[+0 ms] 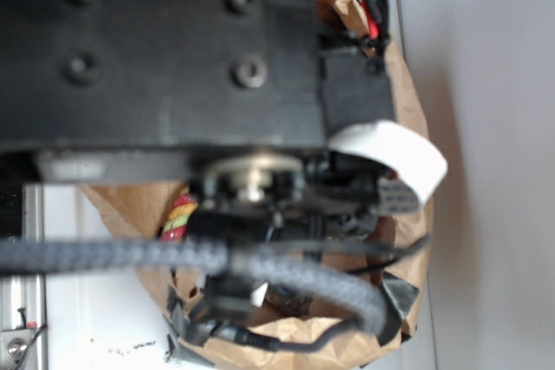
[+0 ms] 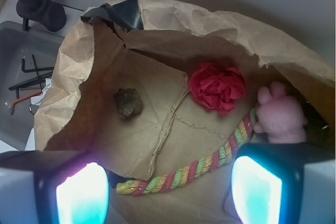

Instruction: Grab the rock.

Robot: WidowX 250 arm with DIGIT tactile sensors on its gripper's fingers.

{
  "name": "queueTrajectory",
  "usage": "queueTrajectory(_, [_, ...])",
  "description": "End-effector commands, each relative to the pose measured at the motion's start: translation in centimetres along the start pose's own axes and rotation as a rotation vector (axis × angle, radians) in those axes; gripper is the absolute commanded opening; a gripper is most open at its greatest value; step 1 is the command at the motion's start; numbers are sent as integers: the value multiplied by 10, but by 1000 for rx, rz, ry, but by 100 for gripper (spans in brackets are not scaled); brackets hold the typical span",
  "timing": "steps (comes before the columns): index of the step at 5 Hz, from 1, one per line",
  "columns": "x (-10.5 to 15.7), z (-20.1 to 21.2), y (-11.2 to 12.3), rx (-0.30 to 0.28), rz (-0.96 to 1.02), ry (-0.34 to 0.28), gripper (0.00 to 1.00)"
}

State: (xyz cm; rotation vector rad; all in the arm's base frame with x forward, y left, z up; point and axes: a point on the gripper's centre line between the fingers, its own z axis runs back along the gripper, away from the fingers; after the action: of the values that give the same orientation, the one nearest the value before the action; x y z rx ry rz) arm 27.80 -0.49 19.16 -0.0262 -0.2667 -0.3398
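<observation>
Claw (image 2: 167,195) is spread wide, nothing between its two glowing pads (image 2: 84,192); it hangs over the mouth of the crumpled brown paper bag (image 2: 220,30). Nearest, just ahead of the pads, a twisted rope of red, yellow and green (image 2: 194,171) runs across the bag floor. Beyond it and left of the claw's centreline sits the small rough brown-grey rock (image 2: 128,103), alone on bare paper, roughly round with no clear long axis. Ahead-right: the ruffled red fabric flower (image 2: 217,87); further right, the pink plush toy (image 2: 278,114). Judgement: shift left and forward, then descend. Exterior view is blocked by the arm.
</observation>
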Motion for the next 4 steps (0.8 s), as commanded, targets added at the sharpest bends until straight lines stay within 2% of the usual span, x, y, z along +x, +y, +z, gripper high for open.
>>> queueTrajectory(1, [10,11,-3,10,-245,-39,100])
queueTrajectory(2, [9,-8,7,-6,-453,-18,100])
queueTrajectory(3, [10,-9,10,66,-543,-17,100])
queueTrajectory(4, [9,-11,12,68,-600,-18,100])
